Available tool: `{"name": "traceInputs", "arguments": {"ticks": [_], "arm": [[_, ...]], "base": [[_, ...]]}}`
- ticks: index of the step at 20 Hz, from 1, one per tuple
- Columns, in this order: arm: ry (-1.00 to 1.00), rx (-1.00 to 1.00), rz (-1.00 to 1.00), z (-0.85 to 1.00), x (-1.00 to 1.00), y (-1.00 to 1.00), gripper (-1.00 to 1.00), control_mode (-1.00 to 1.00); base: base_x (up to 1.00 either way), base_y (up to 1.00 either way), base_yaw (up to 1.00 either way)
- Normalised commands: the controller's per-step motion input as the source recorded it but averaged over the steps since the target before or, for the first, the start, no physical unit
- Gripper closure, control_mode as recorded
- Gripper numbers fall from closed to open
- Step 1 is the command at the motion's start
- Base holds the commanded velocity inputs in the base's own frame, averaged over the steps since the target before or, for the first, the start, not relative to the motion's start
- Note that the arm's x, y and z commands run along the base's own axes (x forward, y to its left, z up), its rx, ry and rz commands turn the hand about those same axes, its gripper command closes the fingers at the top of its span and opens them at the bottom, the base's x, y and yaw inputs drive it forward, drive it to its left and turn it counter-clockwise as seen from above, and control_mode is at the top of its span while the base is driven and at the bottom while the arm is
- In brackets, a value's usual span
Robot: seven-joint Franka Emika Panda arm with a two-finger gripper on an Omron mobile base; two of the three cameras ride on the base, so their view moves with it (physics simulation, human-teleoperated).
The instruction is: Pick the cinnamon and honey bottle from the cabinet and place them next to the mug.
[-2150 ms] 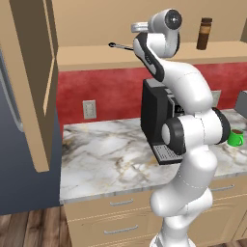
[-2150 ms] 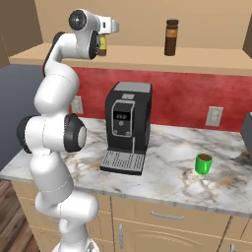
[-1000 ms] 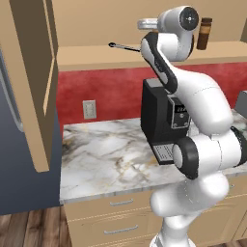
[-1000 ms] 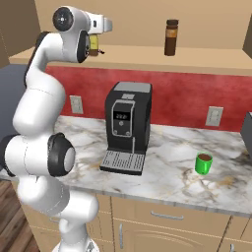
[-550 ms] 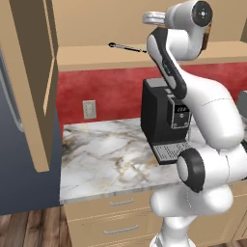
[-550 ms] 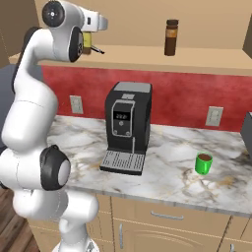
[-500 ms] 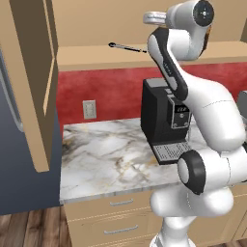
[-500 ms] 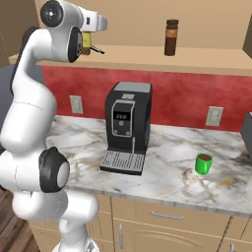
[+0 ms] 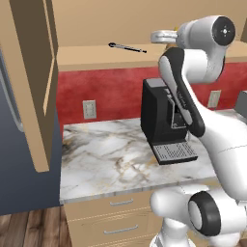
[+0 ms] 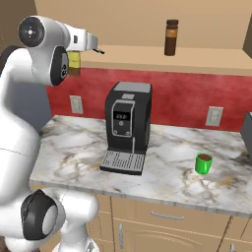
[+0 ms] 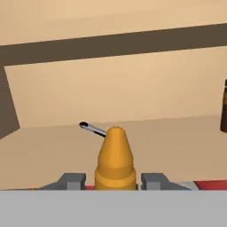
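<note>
My gripper (image 11: pixel 113 180) is shut on the honey bottle (image 11: pixel 115 159), whose orange nozzle rises between the two fingers. From the right base, the amber honey bottle (image 10: pixel 74 64) hangs at my gripper (image 10: pixel 75 55), just in front of the left part of the cabinet's shelf (image 10: pixel 147 57). The cinnamon (image 10: pixel 171 37) stands upright on that shelf, well to the right; its dark side shows at the hand view's right edge (image 11: pixel 224 108). The green mug (image 10: pixel 203 163) sits on the marble counter (image 10: pixel 162 172) at the right. The cabinet's door (image 9: pixel 34 77) hangs open at the left.
A thin dark utensil (image 9: pixel 126 47) lies on the shelf close to my hand. A black coffee machine (image 10: pixel 127 128) stands on the counter below the shelf. Drawers (image 10: pixel 167 216) run under the counter. A red backsplash (image 10: pixel 187 96) with outlets lines the wall.
My arm has swung back from the shelf, carrying the honey bottle left and slightly down in the right base view. The cinnamon and mug have not moved.
</note>
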Motion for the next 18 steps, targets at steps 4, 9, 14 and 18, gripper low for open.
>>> {"name": "traceInputs", "arguments": {"ticks": [4, 9, 14, 18], "arm": [[-0.12, 0.00, 0.03, -1.00, -1.00, 0.03, 1.00, -1.00], [-0.16, 0.00, 0.01, -0.86, -0.80, -0.07, 1.00, -1.00], [-0.13, -0.01, 0.00, -0.58, -0.33, -0.40, 1.00, -1.00], [0.00, 0.00, 0.00, -0.71, -0.27, -0.59, 1.00, -1.00]], "base": [[0.00, 0.00, 0.00], [0.00, 0.00, 0.00], [0.00, 0.00, 0.00], [0.00, 0.00, 0.00]]}}
